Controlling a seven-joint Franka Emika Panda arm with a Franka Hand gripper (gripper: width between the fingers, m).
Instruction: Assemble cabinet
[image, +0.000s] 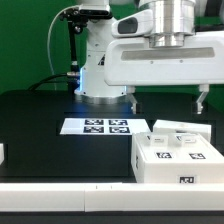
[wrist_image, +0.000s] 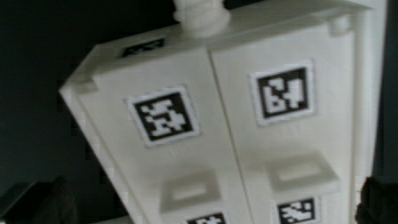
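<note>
A black table (image: 40, 115) fills the exterior view under a green backdrop (image: 30, 40), with the white robot base (image: 95, 70) standing at about twelve o'clock from the table's middle. The marker board (image: 100, 126) lies flat near the centre of that view, its four tags facing up. The cabinet (image: 175, 158) sits on the table at about four o'clock, just beside the marker board and apart from it, a white boxy body with small black-and-white tags on its top and front faces. A smaller white block (image: 180, 127) shows at its far side, at about one o'clock from the body; whether it rests on the body or behind it is unclear. The gripper (image: 169, 100) hangs at about two o'clock, directly over the cabinet and clear of it, its two fingers spread wide with nothing between them. From the wrist view the cabinet's top reads as two long white panels side by side, each carrying a tag, and the dark fingers (wrist_image: 25, 200) flank it without touching. A white ledge (image: 60, 200) runs along six o'clock
</note>
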